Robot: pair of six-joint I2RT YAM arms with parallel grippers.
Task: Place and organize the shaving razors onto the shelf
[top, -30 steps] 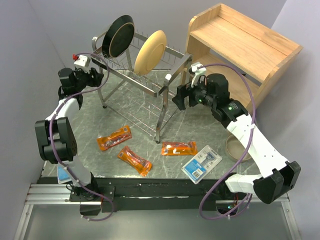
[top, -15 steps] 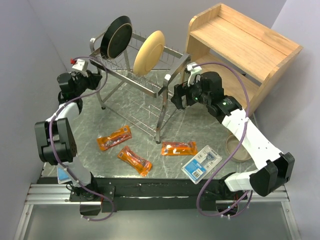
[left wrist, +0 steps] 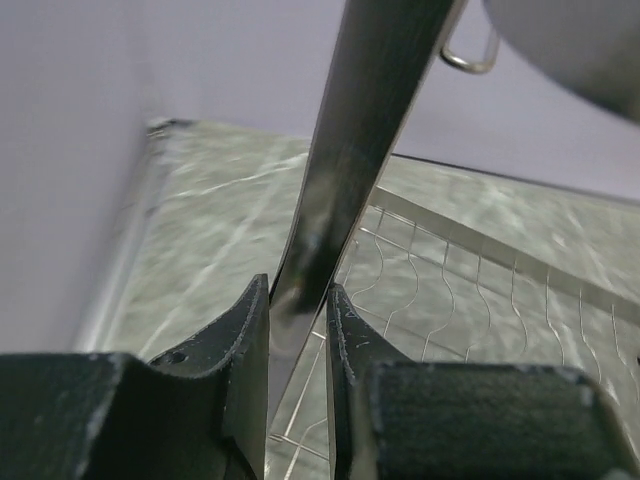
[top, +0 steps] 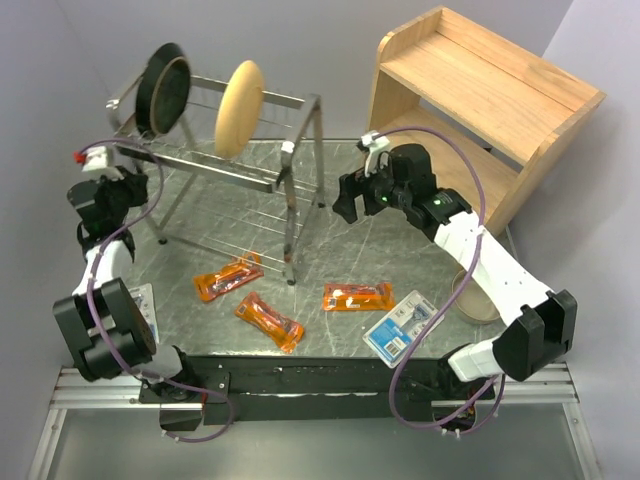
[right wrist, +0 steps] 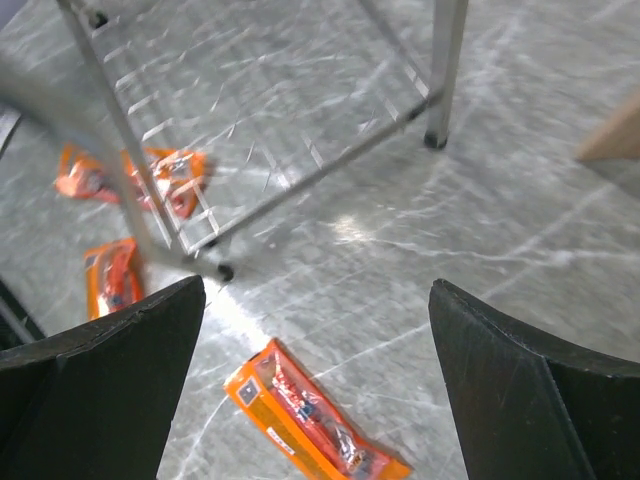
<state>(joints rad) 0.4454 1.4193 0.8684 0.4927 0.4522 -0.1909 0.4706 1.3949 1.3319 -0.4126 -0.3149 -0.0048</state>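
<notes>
The right fingers (right wrist: 110, 390) are spread wide and empty, hung over the tabletop (right wrist: 520, 200) just beside the right-hand post of the rack (top: 250, 170). An orange packet (right wrist: 315, 420) is seen lying flat below them, toward the near edge. Its long axis is set slantwise to the line between the two fingers in the wrist view, and runs roughly left to right in the overhead view. A turn of the wrist is judged necessary before the packet can be pinched across its short side. A blue card (top: 403, 325) lies near that packet, closer to the right arm's base. The left fingers (left wrist: 245, 380) are closed narrowly on a chrome bar of the rack, so the right arm is judged both the nearer and the freer for the pick. Two other packets (top: 228, 276) are spread on the tabletop toward the left arm. The shelf (top: 480, 90) stands at the far right, behind the right arm, and no razor is seen on it.
</notes>
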